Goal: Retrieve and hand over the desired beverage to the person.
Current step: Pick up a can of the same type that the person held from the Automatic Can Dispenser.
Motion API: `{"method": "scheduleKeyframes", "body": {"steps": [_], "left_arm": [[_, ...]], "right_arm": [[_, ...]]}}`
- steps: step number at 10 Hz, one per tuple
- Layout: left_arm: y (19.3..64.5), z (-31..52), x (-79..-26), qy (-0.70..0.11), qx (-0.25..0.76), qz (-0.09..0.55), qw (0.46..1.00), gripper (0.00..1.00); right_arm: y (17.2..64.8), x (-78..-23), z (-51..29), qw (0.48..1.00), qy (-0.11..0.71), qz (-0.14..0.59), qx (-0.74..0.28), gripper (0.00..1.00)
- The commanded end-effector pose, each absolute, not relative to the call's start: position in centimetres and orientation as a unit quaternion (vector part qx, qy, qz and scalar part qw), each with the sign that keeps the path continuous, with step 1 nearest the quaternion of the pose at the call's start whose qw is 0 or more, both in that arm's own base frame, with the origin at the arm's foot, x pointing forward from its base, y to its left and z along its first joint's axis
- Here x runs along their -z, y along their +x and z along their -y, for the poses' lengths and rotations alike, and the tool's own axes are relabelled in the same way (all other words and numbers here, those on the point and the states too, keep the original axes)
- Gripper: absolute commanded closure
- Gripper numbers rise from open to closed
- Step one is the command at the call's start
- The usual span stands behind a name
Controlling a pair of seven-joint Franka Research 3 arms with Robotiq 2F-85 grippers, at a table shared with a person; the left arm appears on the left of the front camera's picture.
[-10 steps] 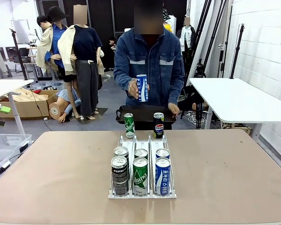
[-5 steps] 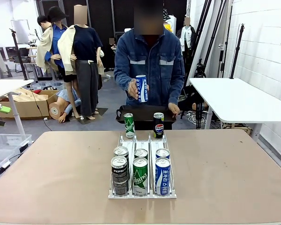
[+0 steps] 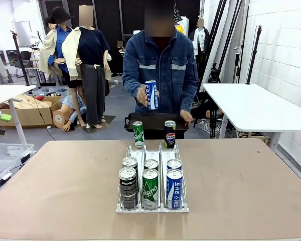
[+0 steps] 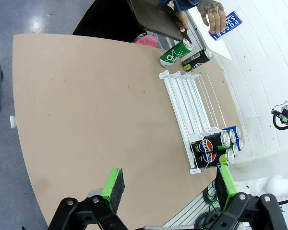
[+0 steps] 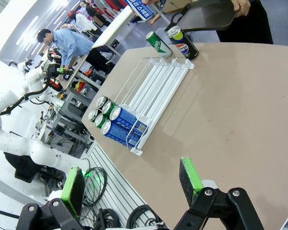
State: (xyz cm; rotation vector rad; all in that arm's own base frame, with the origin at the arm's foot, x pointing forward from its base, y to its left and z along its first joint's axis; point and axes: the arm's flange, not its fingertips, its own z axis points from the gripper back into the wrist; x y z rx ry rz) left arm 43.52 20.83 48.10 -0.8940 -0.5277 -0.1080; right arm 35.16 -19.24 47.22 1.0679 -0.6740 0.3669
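Front view, upper centre: person (image 3: 160,65) holds blue-white can (image 3: 151,94) upright. Wrist views, bottom edge: left gripper (image 4: 169,187), right gripper (image 5: 131,184) both spread wide, empty, over tan table (image 4: 86,96).

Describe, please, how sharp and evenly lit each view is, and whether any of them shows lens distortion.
Front view: sharp, evenly lit, print legible on the blue-and-white can in the white rack. Left wrist view: the wide lens bows the edge of the tan tabletop; the upper right washes out white. Right wrist view: tilted, likewise bowed, upper left overexposed.
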Motion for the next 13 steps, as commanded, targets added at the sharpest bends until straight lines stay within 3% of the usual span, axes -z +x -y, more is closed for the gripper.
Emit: {"method": "scheduleKeyframes", "body": {"steps": [1, 13], "left_arm": [[43.36, -20.92, -48.13, -0.427, 0.052, 0.253, 0.866, 0.0], [43.36, -20.92, -48.13, -0.427, 0.052, 0.253, 0.866, 0.0]], "right_arm": [[35.08, -47.07, 19.32, 0.79, 0.498, 0.312, -0.175, 0.0], [35.08, -47.07, 19.32, 0.79, 0.498, 0.312, -0.175, 0.0]]}}
